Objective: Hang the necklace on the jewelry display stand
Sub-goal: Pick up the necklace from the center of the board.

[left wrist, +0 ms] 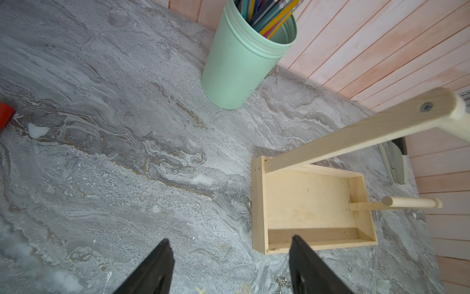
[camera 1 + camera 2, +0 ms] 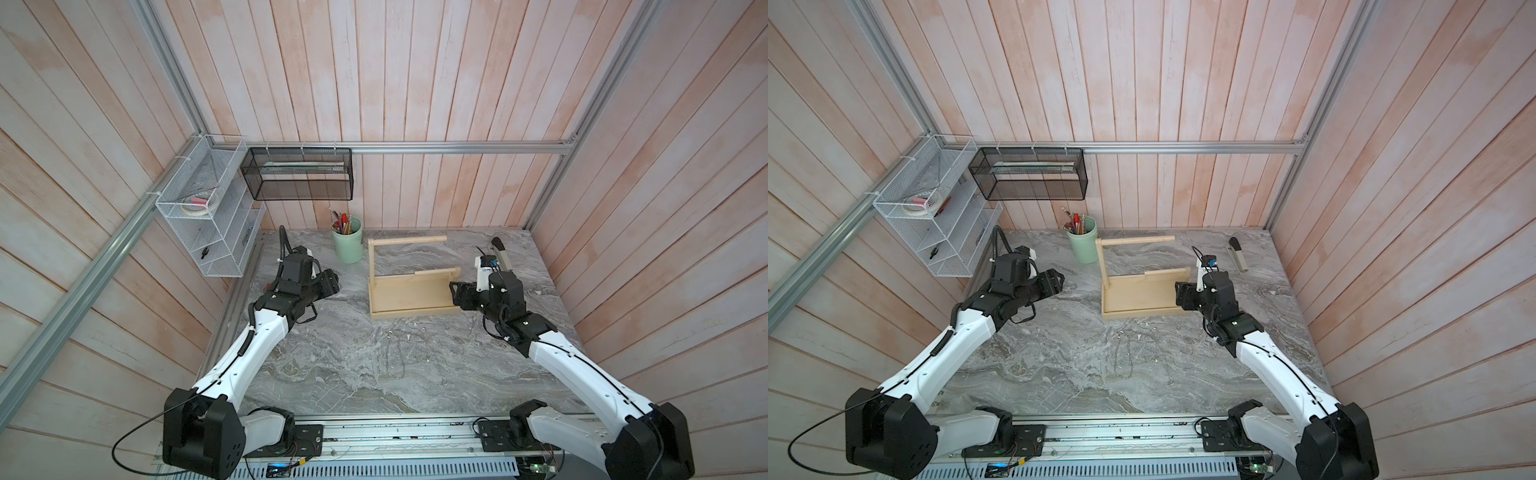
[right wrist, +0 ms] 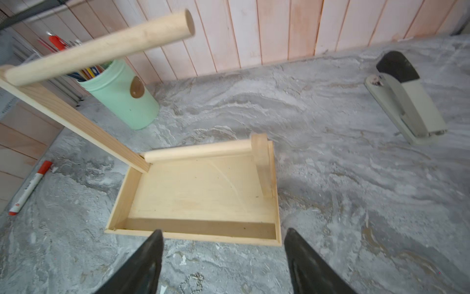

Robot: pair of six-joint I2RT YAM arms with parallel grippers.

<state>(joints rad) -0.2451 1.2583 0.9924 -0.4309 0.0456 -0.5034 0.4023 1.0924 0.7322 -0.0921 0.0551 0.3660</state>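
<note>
Lying on the bench (image 2: 353,365) just before the jewelry display stand (image 3: 203,193), the necklace (image 3: 192,280) is untouched and both bars are bare. The left claw (image 1: 230,239) and right claw (image 3: 224,230) hang near it, jaws spread and empty; grasping, lifting and hanging all remain.

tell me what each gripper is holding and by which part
Nothing is held. The left gripper and right gripper both stand open and empty; the necklace lies on the table.
</note>
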